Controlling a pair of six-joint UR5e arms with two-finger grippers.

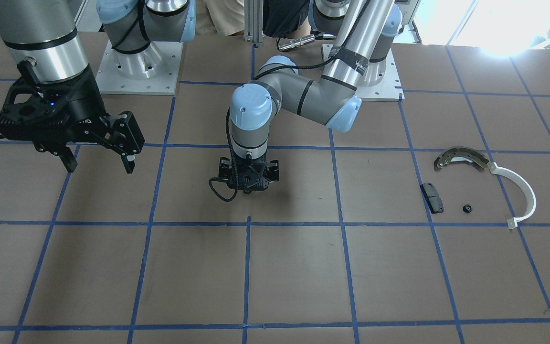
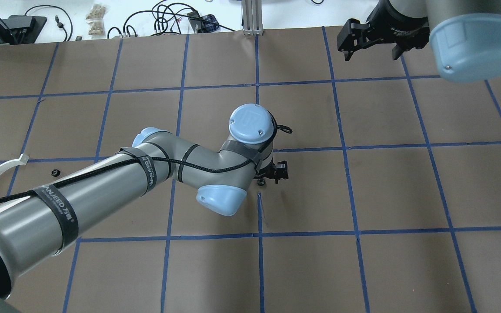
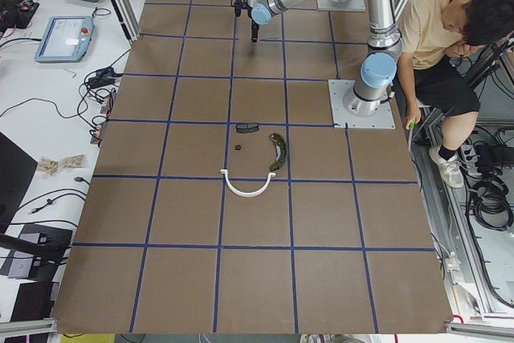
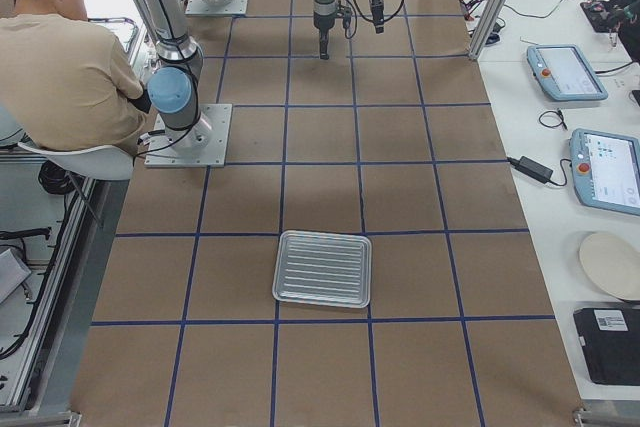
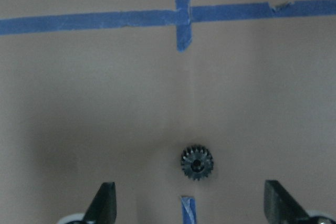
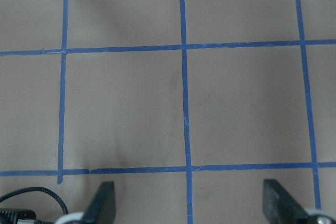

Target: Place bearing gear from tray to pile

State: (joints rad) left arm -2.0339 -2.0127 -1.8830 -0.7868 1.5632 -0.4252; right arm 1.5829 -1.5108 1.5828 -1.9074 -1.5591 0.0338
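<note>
A small dark toothed bearing gear [image 5: 197, 162] lies on the brown table, between and just ahead of the open fingers of my left gripper [image 5: 191, 205]. That gripper [image 1: 248, 184] points straight down at the table's middle and hides the gear in the other views. The pile lies apart on the robot's left: a bronze-grey brake shoe [image 1: 461, 157], a white plastic arc [image 1: 523, 191], a black pad [image 1: 432, 197] and a tiny black round piece [image 1: 467, 208]. The silvery tray [image 4: 322, 267] looks empty. My right gripper [image 1: 99, 165] hangs open and empty above the table.
Blue tape lines [image 1: 247, 267] grid the brown table. Both arm bases [image 1: 139, 67] stand at the robot's edge. A seated person [image 3: 450, 30] is beside the bases. Tablets and cables [image 4: 565, 67] lie on the side bench beyond the table.
</note>
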